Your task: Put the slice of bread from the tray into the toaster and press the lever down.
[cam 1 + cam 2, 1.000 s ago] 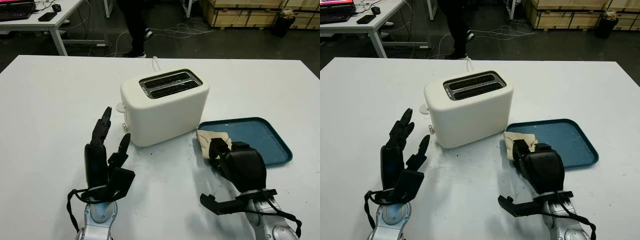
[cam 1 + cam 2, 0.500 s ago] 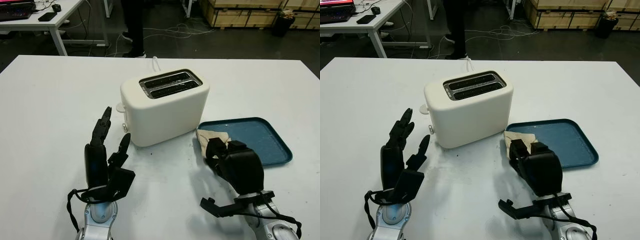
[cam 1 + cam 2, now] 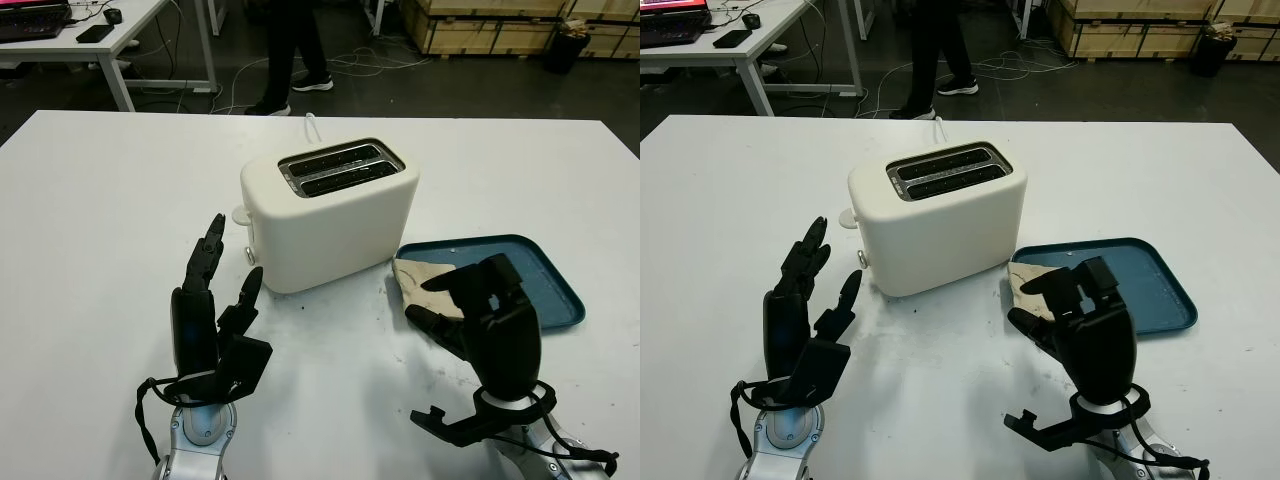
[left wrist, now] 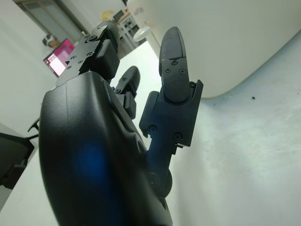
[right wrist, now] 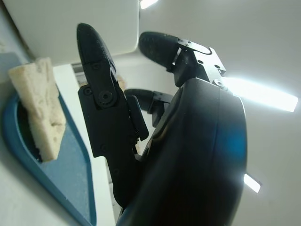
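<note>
At the lower left of the head views the left robot hand (image 3: 212,315) stands raised over the white bench (image 3: 90,200), open and holding nothing, its fingers (image 3: 205,255) pointing toward the toaster. Just beyond its fingertips, in the middle of the frame, sits the cream toaster (image 3: 330,210), its two slots facing up and nothing visible in them; a small lever knob (image 3: 249,255) juts from its left end face, in the upper half. A white cord (image 3: 312,125) runs from behind it toward the far edge of the bench. Right of the toaster lies the blue tray (image 3: 530,270), with the slice of bread (image 3: 415,275) at its left end, overhanging the rim nearest the toaster. The right robot hand (image 3: 480,310) is at the lower right, open and empty, palm toward the bread and fingertips just beside it, not gripping it. At the top centre a person's legs (image 3: 300,50) stand on the floor behind the bench.
</note>
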